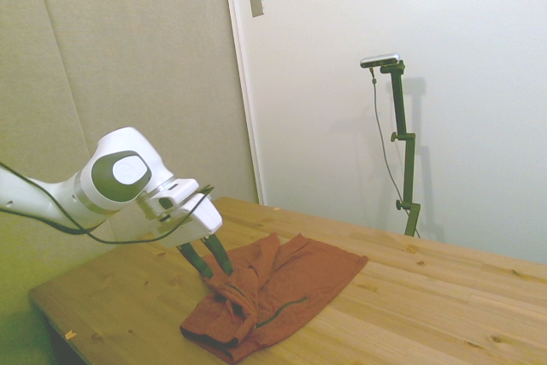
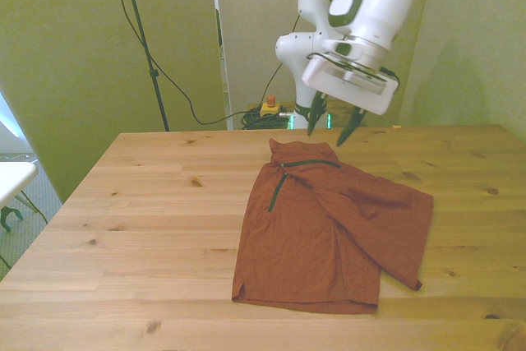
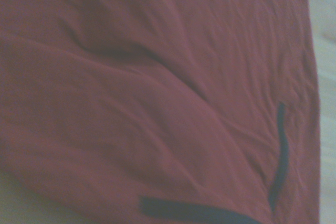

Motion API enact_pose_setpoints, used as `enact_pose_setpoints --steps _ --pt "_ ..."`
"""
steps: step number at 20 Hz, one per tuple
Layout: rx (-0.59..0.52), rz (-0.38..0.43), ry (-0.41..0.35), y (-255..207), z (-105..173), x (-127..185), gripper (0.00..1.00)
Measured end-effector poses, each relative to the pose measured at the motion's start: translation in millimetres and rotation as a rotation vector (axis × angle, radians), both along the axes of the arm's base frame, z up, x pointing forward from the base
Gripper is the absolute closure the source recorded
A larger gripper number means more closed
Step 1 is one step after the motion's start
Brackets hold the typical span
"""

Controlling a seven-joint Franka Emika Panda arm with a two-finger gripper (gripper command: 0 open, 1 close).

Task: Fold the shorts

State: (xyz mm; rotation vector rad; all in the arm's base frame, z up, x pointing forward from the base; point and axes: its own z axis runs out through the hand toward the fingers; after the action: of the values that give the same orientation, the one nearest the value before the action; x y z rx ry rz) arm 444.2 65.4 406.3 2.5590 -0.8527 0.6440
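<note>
Side view: the gripper (image 1: pixel 211 259), its dark fingers spread and empty, hangs just above the rumpled near end of the rust-red shorts (image 1: pixel 282 292), soft fabric lying on the wooden table (image 1: pixel 427 314). Front view: the shorts lie mid-table, one leg folded across; a dark zipper slit (image 2: pixel 278 190) shows. Wrist view: blurred creased cloth, no legible label.

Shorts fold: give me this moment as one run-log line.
shorts: partly folded, flat on table | gripper: jaws open, empty, above the shorts' far edge | contact: none
</note>
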Motion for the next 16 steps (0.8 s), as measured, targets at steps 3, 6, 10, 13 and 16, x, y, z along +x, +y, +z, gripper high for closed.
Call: enact_pose_setpoints --steps 3,6,10,13,16 --pt "-0.053 0.081 -0.022 56 -20 0 0.00" --pt "-0.075 0.126 -0.023 100 -36 0 0.00" --pt "-0.078 0.164 -0.020 134 -54 11 0.00" --pt "-0.076 0.176 -0.011 144 -62 23 0.00" --pt "-0.087 0.191 -0.007 148 -69 31 0.00"
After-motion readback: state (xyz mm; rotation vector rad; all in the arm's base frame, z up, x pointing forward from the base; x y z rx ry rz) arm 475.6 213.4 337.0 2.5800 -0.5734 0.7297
